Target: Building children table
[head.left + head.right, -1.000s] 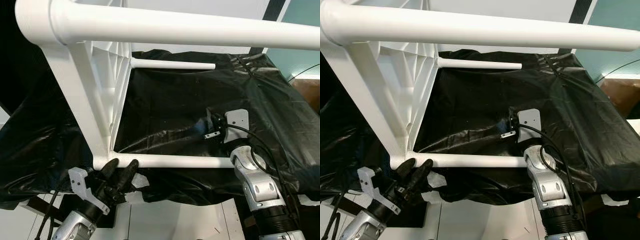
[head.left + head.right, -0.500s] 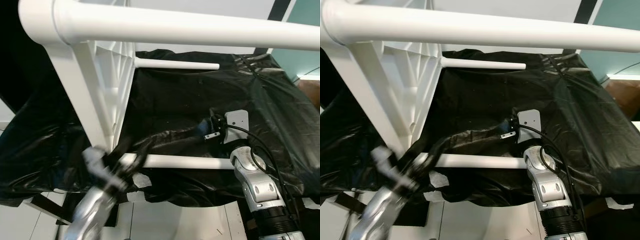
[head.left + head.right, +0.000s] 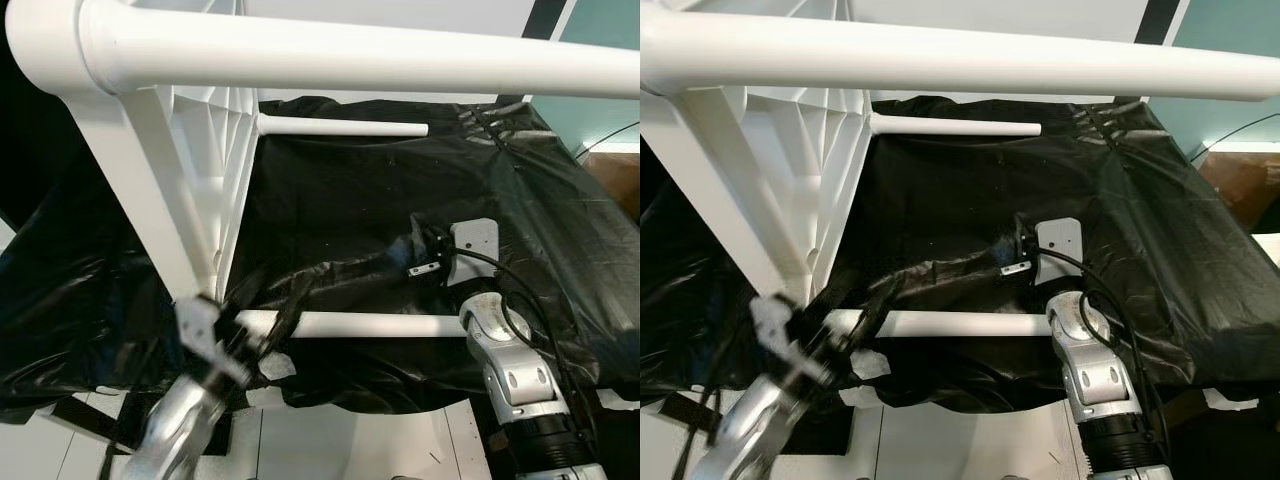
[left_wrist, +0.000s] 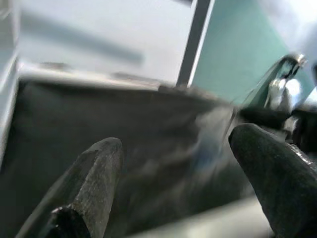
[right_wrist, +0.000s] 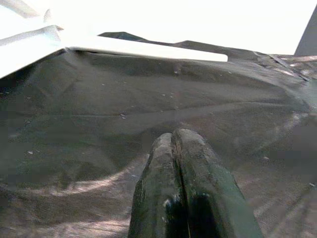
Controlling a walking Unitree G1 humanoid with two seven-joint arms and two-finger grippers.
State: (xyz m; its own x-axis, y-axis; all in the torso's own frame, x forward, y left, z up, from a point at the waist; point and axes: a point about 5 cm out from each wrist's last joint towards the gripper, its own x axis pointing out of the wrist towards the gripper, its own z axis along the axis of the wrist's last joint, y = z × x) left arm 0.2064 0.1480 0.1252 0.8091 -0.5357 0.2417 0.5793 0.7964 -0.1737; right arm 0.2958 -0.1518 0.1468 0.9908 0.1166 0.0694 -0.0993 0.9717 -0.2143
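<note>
Since a second ago, when your left end effector (image 3: 285,318) had its two black fingers spread apart beside the near-left corner of the white children table (image 3: 215,170), the arm has swung up and rightward. It now reaches over the near leg (image 3: 370,324), blurred with motion, and its wrist view shows the fingers spread apart with nothing between them. Your left end effector has moved off the corner, so I judge the frame is now steadied only by how it rests on the covered desk (image 3: 400,200) and by whatever the right arm offers.

Your right end effector (image 5: 185,163) has not shifted: its fingers are pressed closed on nothing, lying low over the black sheet (image 3: 970,190), just beyond the near leg's right end.

You have the table tipped on its side at the left of the desk, ribbed underside facing right, its legs pointing right. One leg (image 3: 350,62) crosses the top of the view very near the camera, and another (image 3: 340,128) lies at the far side. The legs are smooth, glossy round tubes; the top looks like moulded plastic with thin stiffening ribs. The sheet is shiny, wrinkled film, probably slippery under the frame.
</note>
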